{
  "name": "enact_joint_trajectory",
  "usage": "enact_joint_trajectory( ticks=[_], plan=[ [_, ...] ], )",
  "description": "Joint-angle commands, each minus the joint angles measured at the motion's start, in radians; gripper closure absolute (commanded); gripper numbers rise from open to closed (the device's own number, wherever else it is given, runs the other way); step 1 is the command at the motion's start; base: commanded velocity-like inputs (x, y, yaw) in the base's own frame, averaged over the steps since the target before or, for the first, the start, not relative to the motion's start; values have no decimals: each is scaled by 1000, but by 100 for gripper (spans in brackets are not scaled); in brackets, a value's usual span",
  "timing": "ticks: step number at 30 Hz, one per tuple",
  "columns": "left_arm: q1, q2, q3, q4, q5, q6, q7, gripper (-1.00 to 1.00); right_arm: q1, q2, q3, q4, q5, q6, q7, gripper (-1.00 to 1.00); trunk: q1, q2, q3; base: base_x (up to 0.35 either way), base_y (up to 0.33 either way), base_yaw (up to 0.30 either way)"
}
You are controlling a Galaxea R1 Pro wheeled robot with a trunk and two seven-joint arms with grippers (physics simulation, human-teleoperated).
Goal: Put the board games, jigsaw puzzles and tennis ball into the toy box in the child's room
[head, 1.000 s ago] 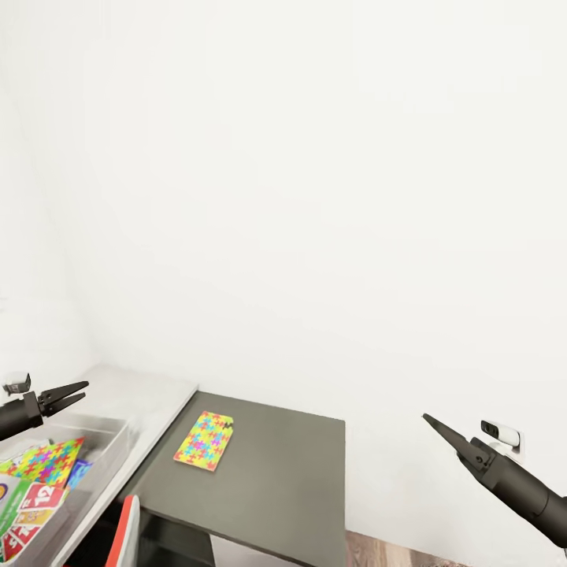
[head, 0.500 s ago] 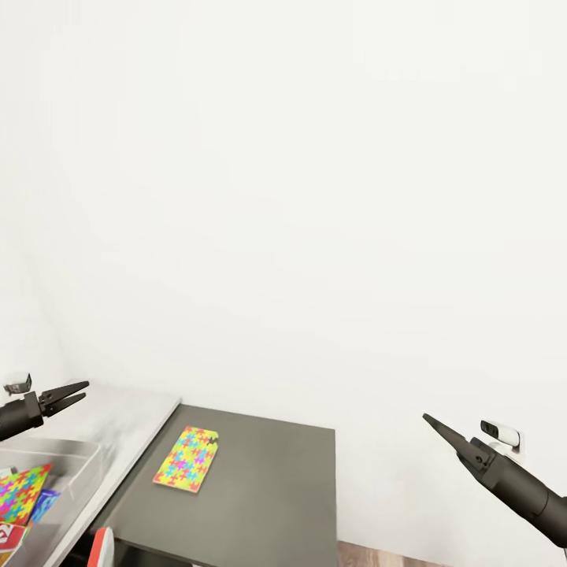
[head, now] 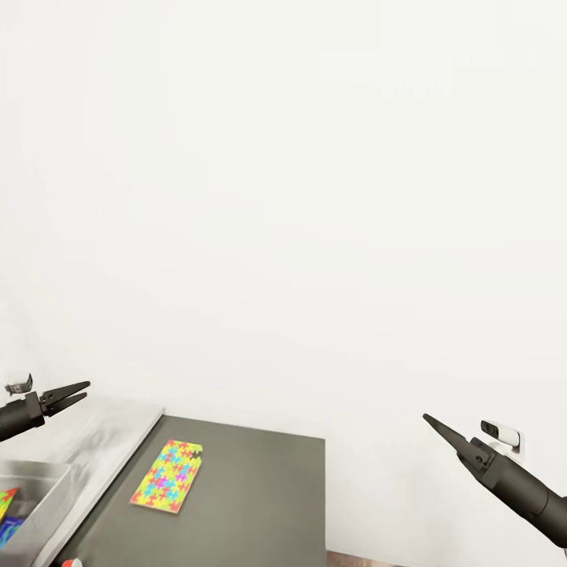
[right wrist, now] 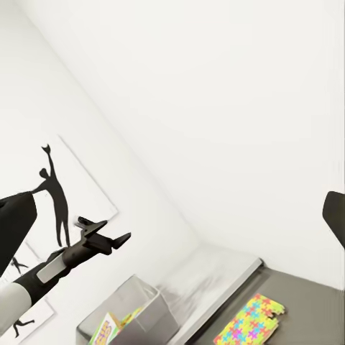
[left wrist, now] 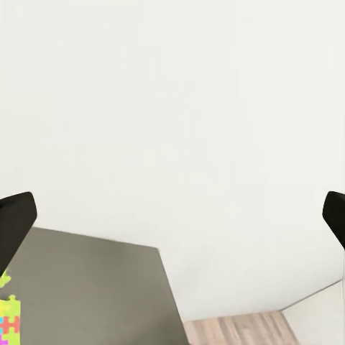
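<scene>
The left gripper [head: 77, 391] hangs in the air over the pale grey tabletop [head: 118, 429] at the left of the head view, its jaws wide open and holding nothing; in the right wrist view it [right wrist: 118, 238] shows the same wide gap. The right gripper [head: 431, 423] is raised at the right, in front of the white wall [head: 315, 197], well apart from any toy. From the head its jaws look like a single closed point, yet the right wrist view has dark finger shapes at both far edges – I cannot tell whether they are open or closed.

A jigsaw puzzle [head: 167, 476] – a flat box printed with yellow, green, pink and blue pieces – lies flat on the lower dark olive-grey cabinet [head: 252, 504], near its left side and just beside the tabletop's edge. It [right wrist: 251, 320] appears again in the right wrist view, and a corner of it [left wrist: 8, 320] in the left wrist view.

The toy box [head: 35, 488] stands on the tabletop at the near left, cut off by the picture's edge, with a strip of colourful print inside it. In the right wrist view the toy box [right wrist: 140, 305] holds printed flat boxes [right wrist: 115, 325]. A white camera [head: 499, 433] sits on the right arm, and wall art of black figures [right wrist: 57, 201] hangs beyond the left gripper.
</scene>
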Motion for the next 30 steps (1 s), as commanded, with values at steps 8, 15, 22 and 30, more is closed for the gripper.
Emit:
enact_joint_trajectory(
  ticks=[8, 15, 22, 30],
  plan=[
    [0, 1, 1, 1, 2, 10, -2, -100, -1, 0, 0, 0, -3, 9, 1, -100, 0, -1, 5, 13, -9, -228],
    [0, 3, 1, 0, 2, 10, -3, -100, -1, 0, 0, 0, -3, 9, 1, -100, 0, -1, 8, 2, -2, -161],
    [0, 3, 1, 1, 2, 10, -3, -100, -1, 0, 1, 0, -2, 9, 0, -100, 0, -1, 9, 0, 0, -27],
    [0, 3, 1, 0, 2, 10, -3, -100, -1, 0, 1, 0, -3, 9, -6, -100, 0, -1, 9, 0, 0, -4]
  ],
)
